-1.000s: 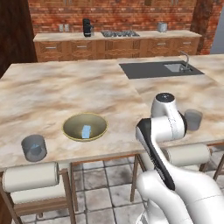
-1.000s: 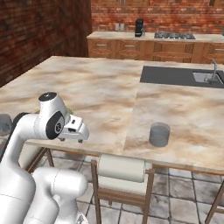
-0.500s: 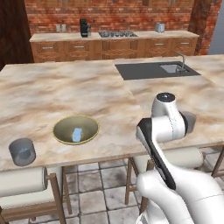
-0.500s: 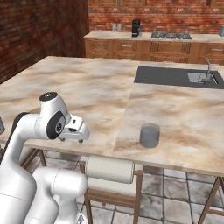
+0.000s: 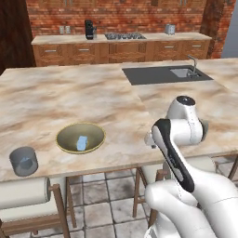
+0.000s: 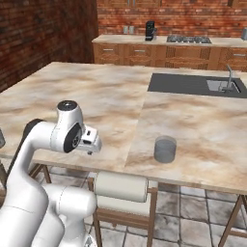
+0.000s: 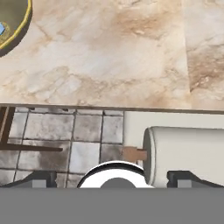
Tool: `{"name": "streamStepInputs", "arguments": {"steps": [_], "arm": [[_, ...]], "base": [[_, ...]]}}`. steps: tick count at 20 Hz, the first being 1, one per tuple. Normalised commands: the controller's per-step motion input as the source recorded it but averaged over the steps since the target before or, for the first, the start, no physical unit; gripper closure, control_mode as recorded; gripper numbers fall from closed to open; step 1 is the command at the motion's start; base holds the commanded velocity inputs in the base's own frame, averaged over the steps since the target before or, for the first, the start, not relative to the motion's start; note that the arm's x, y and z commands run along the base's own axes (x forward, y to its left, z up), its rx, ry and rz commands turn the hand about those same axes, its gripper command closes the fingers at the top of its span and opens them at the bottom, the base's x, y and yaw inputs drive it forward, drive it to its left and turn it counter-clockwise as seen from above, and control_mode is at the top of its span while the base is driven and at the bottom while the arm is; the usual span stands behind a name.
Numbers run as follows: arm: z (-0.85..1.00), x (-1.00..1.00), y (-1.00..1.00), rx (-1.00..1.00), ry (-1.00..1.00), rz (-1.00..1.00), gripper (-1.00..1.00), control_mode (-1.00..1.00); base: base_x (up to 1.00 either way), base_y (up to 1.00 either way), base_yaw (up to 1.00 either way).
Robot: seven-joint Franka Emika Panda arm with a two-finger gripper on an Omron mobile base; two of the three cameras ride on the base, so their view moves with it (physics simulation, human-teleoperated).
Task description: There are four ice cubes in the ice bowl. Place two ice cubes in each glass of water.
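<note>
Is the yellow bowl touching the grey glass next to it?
Apart. In the left base view, a strip of bare marble counter shows plainly between the ice bowl and the glass.

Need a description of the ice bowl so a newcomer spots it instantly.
Start at the big marble island counter with the sink set into its far side. On the near edge, left of the white arm, sits the ice bowl: wide, shallow, olive-yellow inside with a thin golden rim, pale ice cubes in it. The tumbler to its left is narrower, grey-blue and straight-sided.
</note>
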Motion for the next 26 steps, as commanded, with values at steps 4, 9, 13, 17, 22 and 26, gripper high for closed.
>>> {"name": "streamStepInputs", "arguments": {"steps": [4,9,13,17,22,26], "arm": [[0.29,0.11,0.49,0.14,0.06,0.26,-1.0,-1.0],[0.31,0.0,0.75,0.04,0.03,0.18,-1.0,-1.0],[0.26,0.0,0.73,0.08,0.0,0.2,-1.0,-1.0],[0.26,0.0,0.64,0.04,0.0,0.13,-1.0,-1.0],[0.11,0.0,0.64,-0.02,0.0,0.0,-1.0,-1.0],[0.0,0.06,0.68,-0.07,0.0,-0.02,-1.0,-1.0]], "base": [[0.0,0.0,0.0],[0.0,0.0,0.0],[0.0,0.0,0.0],[0.0,0.0,0.0],[0.0,0.0,0.0],[0.0,0.0,0.0]]}}
